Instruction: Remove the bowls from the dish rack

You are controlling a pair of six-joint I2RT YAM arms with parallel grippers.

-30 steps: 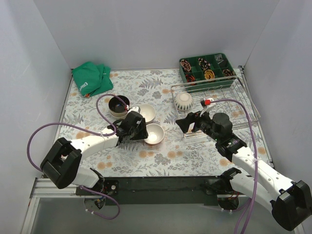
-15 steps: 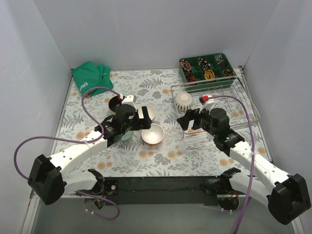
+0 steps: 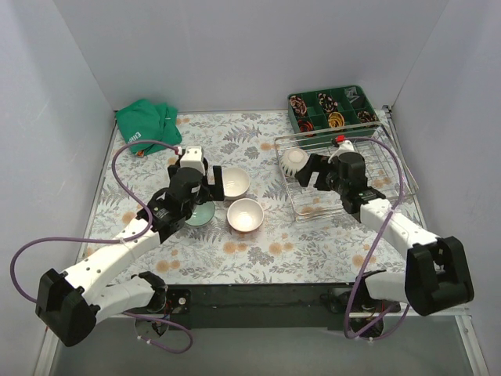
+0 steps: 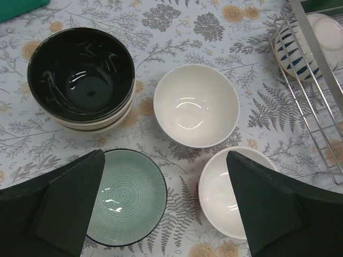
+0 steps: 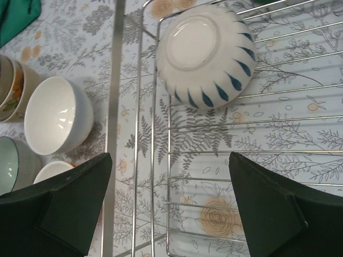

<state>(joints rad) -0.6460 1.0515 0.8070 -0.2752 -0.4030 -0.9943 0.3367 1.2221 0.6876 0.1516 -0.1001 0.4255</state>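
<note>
One white bowl with blue drop marks lies upside down in the far left corner of the wire dish rack. My right gripper hangs open just in front of it, over the rack floor, holding nothing. On the table left of the rack stand two white bowls, a pale green bowl and a dark-glazed bowl on a stack. My left gripper is open above them, between the green bowl and the nearer white bowl, with nothing in it.
A green compartment tray stands right behind the rack. A green cloth lies at the far left corner. Grey walls close in the table on three sides. Purple cables loop off both arms.
My left gripper has opened, left the pale green bowl on the table and drawn up and back. My right gripper has moved farther into the rack toward the upturned bowl.
</note>
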